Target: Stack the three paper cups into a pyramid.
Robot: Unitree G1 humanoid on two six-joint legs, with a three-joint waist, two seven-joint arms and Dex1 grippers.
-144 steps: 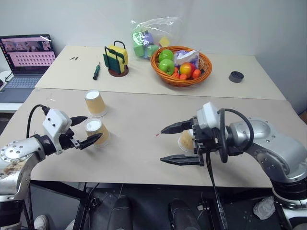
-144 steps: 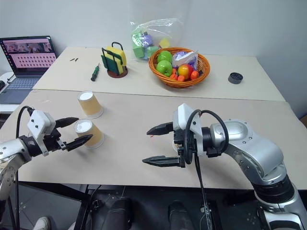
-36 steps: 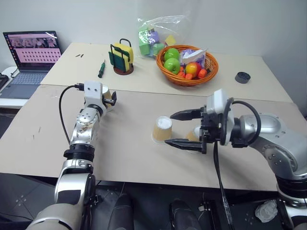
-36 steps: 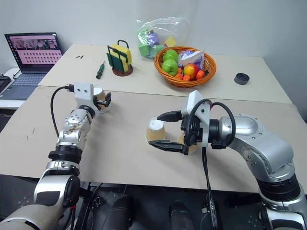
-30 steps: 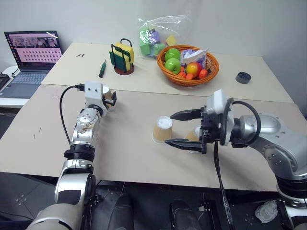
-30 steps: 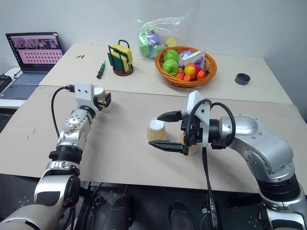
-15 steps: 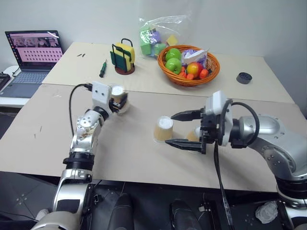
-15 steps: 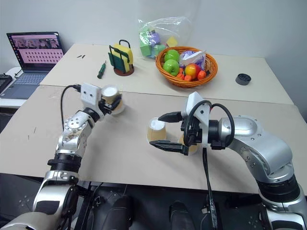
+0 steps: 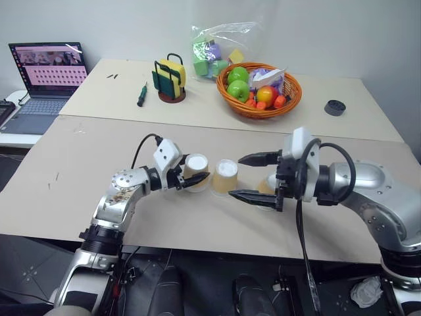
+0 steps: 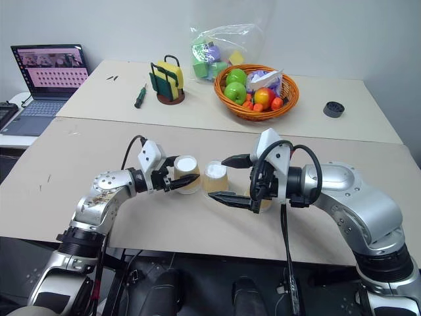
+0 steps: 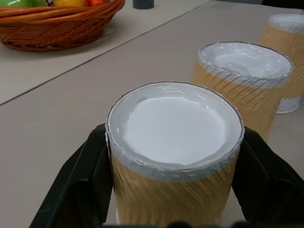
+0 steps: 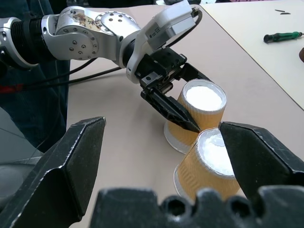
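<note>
Carrying an upturned paper cup [image 9: 195, 170] pinched in its fingers, the left gripper [image 9: 191, 179] has swung in beside the middle cup [image 9: 224, 176]. The right gripper [image 9: 253, 178] waits spread wide, third cup [image 9: 265, 187] behind its jaws. Base row forming.

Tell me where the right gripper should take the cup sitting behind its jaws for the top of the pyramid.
Grip the third cup across its ribbed side wall, about mid-height, coming in level from the robot's right. It stands upside down, white base up, so the taper widens toward the table. The right gripper is already open beside it; the left gripper holds another cup.
</note>
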